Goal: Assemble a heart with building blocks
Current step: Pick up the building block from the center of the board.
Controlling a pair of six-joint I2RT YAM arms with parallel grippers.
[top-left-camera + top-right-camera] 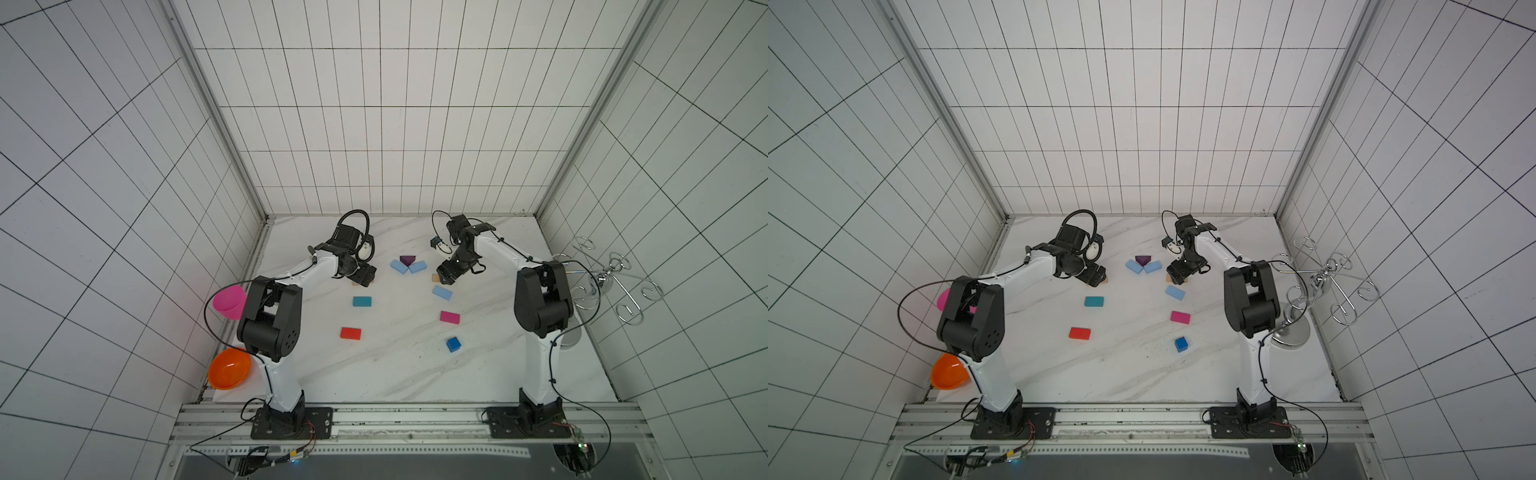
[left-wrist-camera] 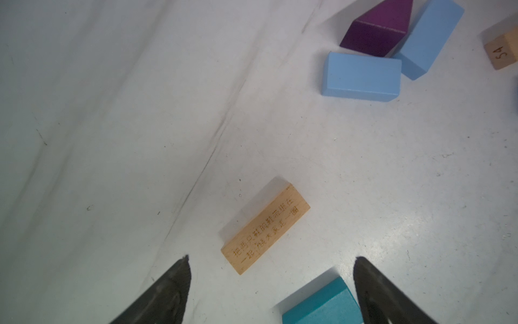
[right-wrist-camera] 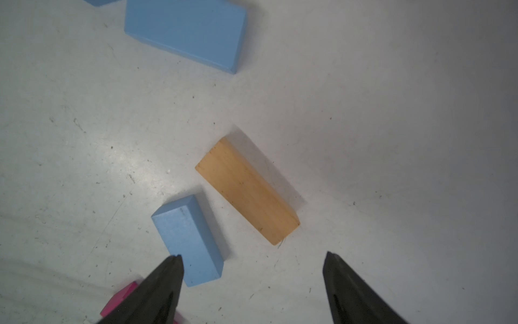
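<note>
The left end effector [image 2: 272, 259] stood with its fingers apart and nothing between them. The right end effector [image 3: 253, 254] was the same, spread and empty. Just ahead of the left fingertips, clear of them, lay the engraved tan block [image 2: 266, 228], its long axis skewed to the line between the fingers. The right end effector faced the plain tan block [image 3: 246, 190] in the same way, with the lone light blue block [image 3: 190, 241] just beside one fingertip. On the counter [image 1: 395, 374], taking the back wall as 12 o'clock, the blocks formed a loose, gapped ring, a heart [image 1: 1152, 266] sketched but not closed. A purple triangle [image 1: 407, 260] sat at 12, touching a pair of light blue blocks [image 1: 399, 267] that splayed from it. The tan blocks lay at 10 and 2, a teal block [image 1: 362, 301] at 9 and a red block [image 1: 350, 333] at 8. The lone light blue block lay near 3, a magenta block [image 1: 449, 317] at 4 and a blue cube [image 1: 454, 344] at 5, which looked short of the 6 o'clock point. The left arm was nearer the 8-to-10 side, the right arm the 2-to-5 side. In my judgement, the coming move turned on each tan block's slant, since either wrist would need turning to close across the narrow width. Both top views hid the tan blocks almost wholly under the end effectors, and only the wrist views showed their lie and the gap. Only the top views showed the whole ring.
</note>
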